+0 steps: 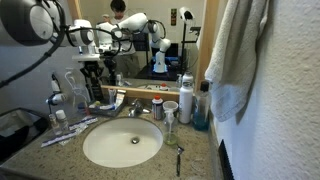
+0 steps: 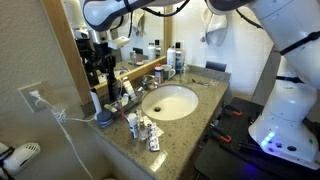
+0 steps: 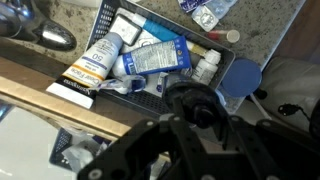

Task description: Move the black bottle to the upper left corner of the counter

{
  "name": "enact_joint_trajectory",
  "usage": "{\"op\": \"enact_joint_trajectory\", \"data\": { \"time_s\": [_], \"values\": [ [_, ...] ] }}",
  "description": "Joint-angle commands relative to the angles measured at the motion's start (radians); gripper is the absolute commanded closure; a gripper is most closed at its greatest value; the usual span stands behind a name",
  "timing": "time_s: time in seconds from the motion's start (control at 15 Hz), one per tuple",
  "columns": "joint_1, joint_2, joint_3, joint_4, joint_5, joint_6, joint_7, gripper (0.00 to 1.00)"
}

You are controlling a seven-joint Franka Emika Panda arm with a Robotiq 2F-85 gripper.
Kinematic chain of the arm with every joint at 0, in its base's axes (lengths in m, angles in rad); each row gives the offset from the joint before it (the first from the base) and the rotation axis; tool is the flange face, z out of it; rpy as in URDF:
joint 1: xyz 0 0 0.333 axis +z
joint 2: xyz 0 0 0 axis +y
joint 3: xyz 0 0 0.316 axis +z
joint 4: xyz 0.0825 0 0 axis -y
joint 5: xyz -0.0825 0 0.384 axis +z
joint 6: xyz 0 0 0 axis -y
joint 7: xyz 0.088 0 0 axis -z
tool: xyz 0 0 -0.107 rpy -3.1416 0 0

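Observation:
The black bottle [image 3: 186,100] shows from above in the wrist view as a round black cap and shoulder between my fingers. My gripper [image 3: 190,108] is shut on it. In both exterior views my gripper [image 1: 92,72] [image 2: 100,62] hangs at the back left of the counter [image 1: 200,152] [image 2: 190,130], close to the mirror. It holds the bottle over a black mesh basket [image 3: 232,75] of tubes and small toiletries. The bottle's lower body is hidden by the gripper, and I cannot tell whether it touches anything below.
The white sink [image 1: 122,143] [image 2: 170,100] fills the counter's middle, with the faucet [image 1: 135,108] behind it. A white spray bottle [image 1: 185,97], a blue-liquid bottle [image 1: 200,112] and a cup [image 1: 170,110] stand at the back right. Toothbrushes [image 1: 66,130] and a razor [image 1: 179,158] lie near the basin. A towel [image 1: 240,50] hangs at the right.

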Motion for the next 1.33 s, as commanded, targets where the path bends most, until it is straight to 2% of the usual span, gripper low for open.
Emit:
{"op": "enact_joint_trajectory", "data": {
  "time_s": [0.0, 0.47, 1.27],
  "values": [
    [0.005, 0.073, -0.006, 0.116, -0.007, -0.027, -0.030, 0.90],
    [0.000, 0.076, -0.005, 0.092, -0.001, 0.023, -0.027, 0.90],
    [-0.017, 0.024, -0.012, -0.079, -0.002, 0.291, -0.004, 0.90]
  ]
}}
